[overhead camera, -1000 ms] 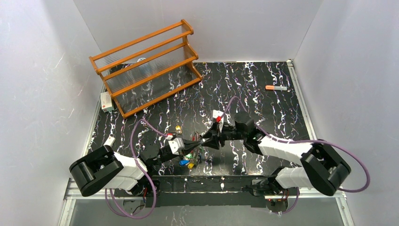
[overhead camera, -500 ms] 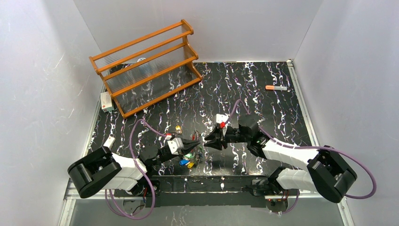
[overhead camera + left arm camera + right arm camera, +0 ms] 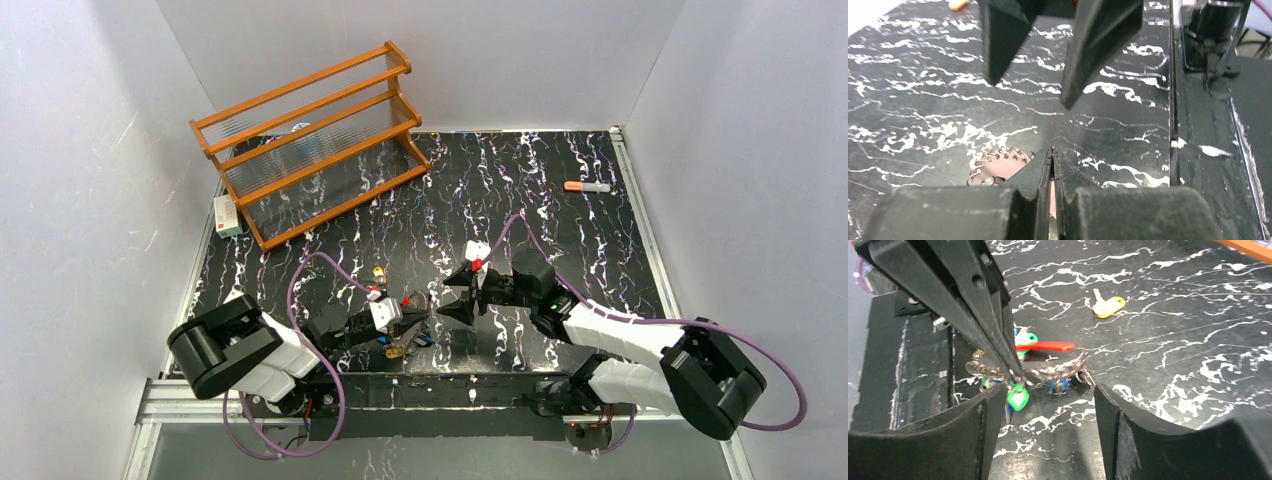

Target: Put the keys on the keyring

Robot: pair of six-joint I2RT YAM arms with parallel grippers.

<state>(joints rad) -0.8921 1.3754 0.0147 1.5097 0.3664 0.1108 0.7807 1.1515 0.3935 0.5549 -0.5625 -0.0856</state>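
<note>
Left end effector (image 3: pixel 1017 376): I am clamping it shut on the keyring (image 3: pixel 1064 369).
Right end effector (image 3: pixel 1045 407): hanging open, empty; keyring at 12 o'clock.

Wooden rack (image 3: pixel 315 140) far left; white box (image 3: pixel 228 215) beside it; orange-capped marker (image 3: pixel 587 186) far right.

Black table (image 3: pixel 560 230) veined white, with a yellow key (image 3: pixel 1109 305), a green key (image 3: pixel 1018 397), a red-arced keyring (image 3: pixel 1045 346).

Yellow key (image 3: pixel 1109 305) beyond the keyring (image 3: pixel 1060 369)
</note>
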